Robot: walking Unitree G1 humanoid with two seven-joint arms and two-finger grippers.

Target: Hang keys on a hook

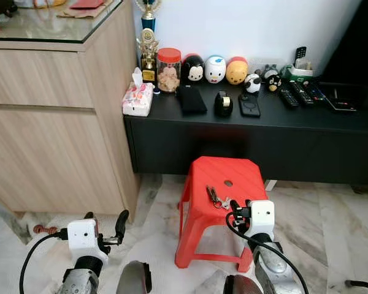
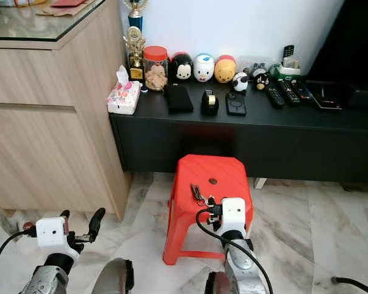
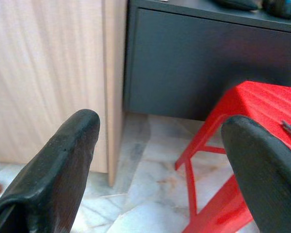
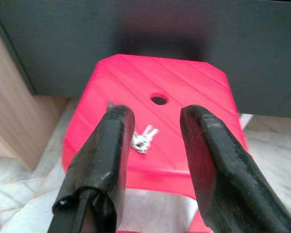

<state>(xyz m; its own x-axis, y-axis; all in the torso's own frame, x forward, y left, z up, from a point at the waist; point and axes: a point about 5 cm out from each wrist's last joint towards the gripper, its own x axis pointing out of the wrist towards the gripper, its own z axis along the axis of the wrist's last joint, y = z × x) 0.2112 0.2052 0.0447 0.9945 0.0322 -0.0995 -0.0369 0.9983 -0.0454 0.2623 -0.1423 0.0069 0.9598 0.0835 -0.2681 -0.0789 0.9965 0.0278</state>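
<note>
A small bunch of silver keys [image 1: 216, 197] lies on the top of a red plastic stool [image 1: 203, 177], left of its middle and toward its front edge. My right gripper [image 4: 155, 119] hovers open just in front of and above the stool's near edge. In the right wrist view the keys [image 4: 144, 140] show between its two black fingers [image 4: 114, 141], a little beyond the tips. My left gripper [image 1: 105, 220] is open low at the left, over the floor and well apart from the stool [image 3: 262, 104].
A light wooden cabinet [image 1: 55, 122] with a glass top stands at the left. Behind the stool runs a low black console [image 1: 251, 141] carrying a tissue pack [image 1: 137, 100], a jar [image 1: 168, 70], a trophy, toy figures and remotes [image 1: 297, 95]. The floor [image 1: 331, 226] is marble.
</note>
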